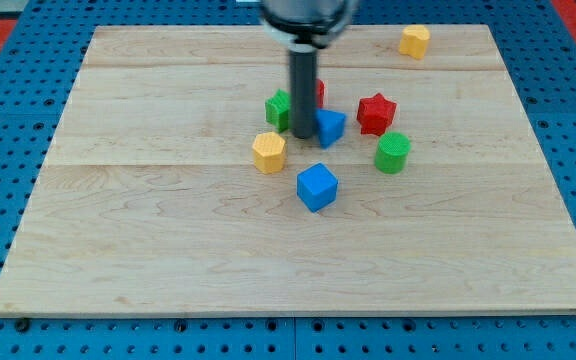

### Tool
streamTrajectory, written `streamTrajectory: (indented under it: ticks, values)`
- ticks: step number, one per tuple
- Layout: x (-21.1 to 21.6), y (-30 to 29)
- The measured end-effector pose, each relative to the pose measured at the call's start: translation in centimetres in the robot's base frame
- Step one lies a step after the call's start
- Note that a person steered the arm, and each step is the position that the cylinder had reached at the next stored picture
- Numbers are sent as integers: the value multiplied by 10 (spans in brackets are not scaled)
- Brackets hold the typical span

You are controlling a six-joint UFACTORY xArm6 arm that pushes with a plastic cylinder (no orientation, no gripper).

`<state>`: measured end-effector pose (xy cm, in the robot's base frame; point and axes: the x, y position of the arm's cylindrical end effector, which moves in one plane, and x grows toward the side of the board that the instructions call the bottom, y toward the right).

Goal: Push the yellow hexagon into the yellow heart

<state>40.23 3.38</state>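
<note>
The yellow hexagon [268,152] lies near the middle of the wooden board. The yellow heart [415,41] sits far off at the view's top right, near the board's far edge. My dark rod comes down from the top centre, and my tip [302,136] is moving just up and right of the hexagon, a small gap apart. The tip is between a green block [279,108] on its left and a blue block [331,127] on its right.
A red block [318,92] is mostly hidden behind the rod. A red star [376,113] and a green cylinder [393,152] lie right of the cluster. A blue cube [317,187] lies below the tip. The board [118,250] rests on a blue pegboard.
</note>
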Motion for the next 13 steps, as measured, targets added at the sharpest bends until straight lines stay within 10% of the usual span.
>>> streamTrajectory:
  ticks: [6,10,13]
  values:
    - [12,-207]
    - [-138,2]
    - [-162,-65]
